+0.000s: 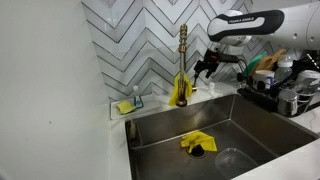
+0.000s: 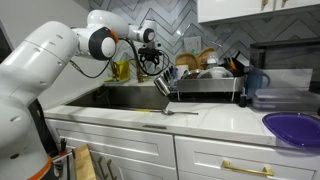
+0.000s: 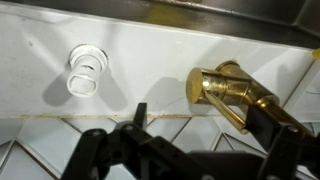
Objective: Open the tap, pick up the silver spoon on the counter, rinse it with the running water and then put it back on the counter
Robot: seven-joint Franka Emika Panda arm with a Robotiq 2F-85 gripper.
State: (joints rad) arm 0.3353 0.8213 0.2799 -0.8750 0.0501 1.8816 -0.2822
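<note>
The gold tap (image 1: 182, 72) stands upright behind the steel sink (image 1: 250, 118) on the white counter (image 2: 225, 121). In the wrist view the tap (image 3: 222, 92) fills the right half, and its thin lever slants toward my right finger. My gripper (image 1: 206, 68) is open and empty, close beside the tap at about its mid height. Its dark fingers (image 3: 190, 152) are spread wide, with the tap's lever between them near the right one. The silver spoon (image 2: 170, 112) lies flat on the counter's front strip. No running water shows.
A yellow cloth (image 1: 197, 143) lies in the sink basin. A sponge holder (image 1: 128, 104) sits at the back corner. A full dish rack (image 2: 205, 78) stands beside the sink, and a purple plate (image 2: 295, 128) lies on the counter. A white round cap (image 3: 85, 72) sits beside the tap.
</note>
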